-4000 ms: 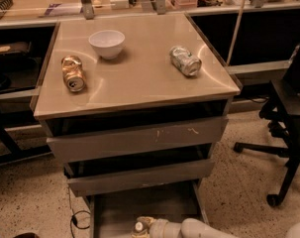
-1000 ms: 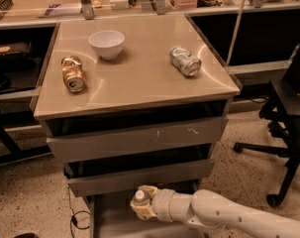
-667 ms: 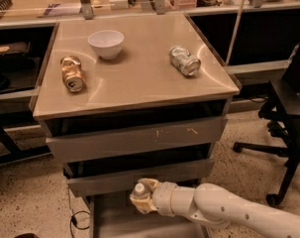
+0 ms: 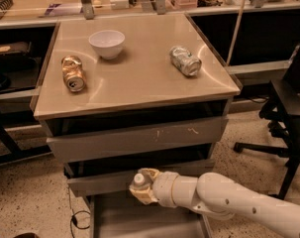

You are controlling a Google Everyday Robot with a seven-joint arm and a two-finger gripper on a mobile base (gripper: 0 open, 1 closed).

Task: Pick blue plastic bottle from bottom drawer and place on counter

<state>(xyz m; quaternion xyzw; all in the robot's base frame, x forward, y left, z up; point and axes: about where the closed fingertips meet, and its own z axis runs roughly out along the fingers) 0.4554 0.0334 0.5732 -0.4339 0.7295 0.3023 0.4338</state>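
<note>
One camera, high out front, looks down across the front edge of the counter [image 4: 139, 78]; my gripper [image 4: 142, 187], clasping the blue plastic bottle [image 4: 138, 179], hangs nearer, below that edge.

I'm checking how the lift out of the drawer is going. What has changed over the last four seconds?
The gripper, shut on the blue plastic bottle, has risen from low in the bottom drawer to the level of the middle drawer front, and more of the arm shows. The white bowl, gold can and silver can lie unmoved on the counter.
</note>
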